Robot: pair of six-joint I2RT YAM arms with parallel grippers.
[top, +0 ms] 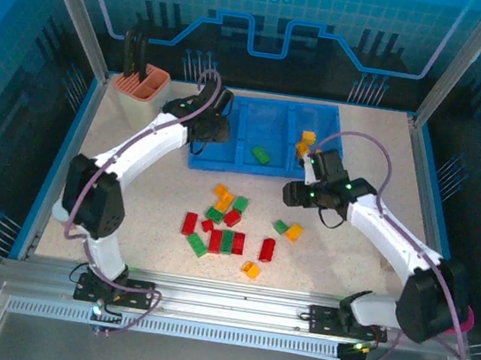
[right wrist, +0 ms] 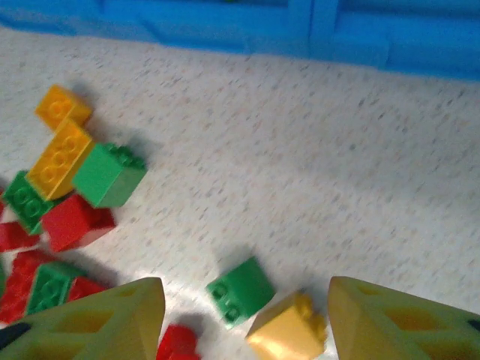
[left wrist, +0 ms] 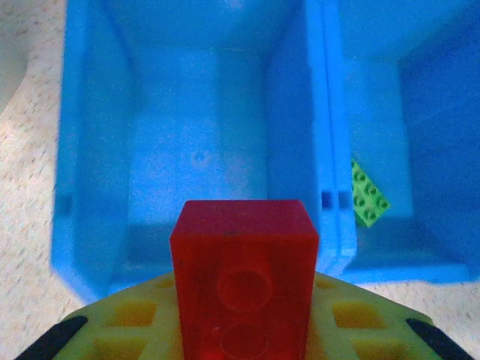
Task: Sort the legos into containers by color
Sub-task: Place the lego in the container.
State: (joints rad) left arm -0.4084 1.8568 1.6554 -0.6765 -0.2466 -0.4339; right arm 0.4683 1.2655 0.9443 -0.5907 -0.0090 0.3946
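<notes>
Above the near wall of the shallow blue plastic tray (left wrist: pixel 112 255), a small red plastic brick (left wrist: pixel 244 270) is gripped tight by the left gripper (top: pixel 210 131). If it is let go too soon, the wall may be hit and the brick bounced onto the table (top: pixel 145 220). No brick is seen in the left box (left wrist: pixel 195 150); one green brick (left wrist: pixel 369 196) lies in the middle box (left wrist: pixel 375 112); orange-yellow bricks (top: pixel 305 142) seem to lie in the right box (top: pixel 321 120). The right gripper (right wrist: pixel 241 315) is held half apart and empty over loose bricks (top: pixel 225 227).
</notes>
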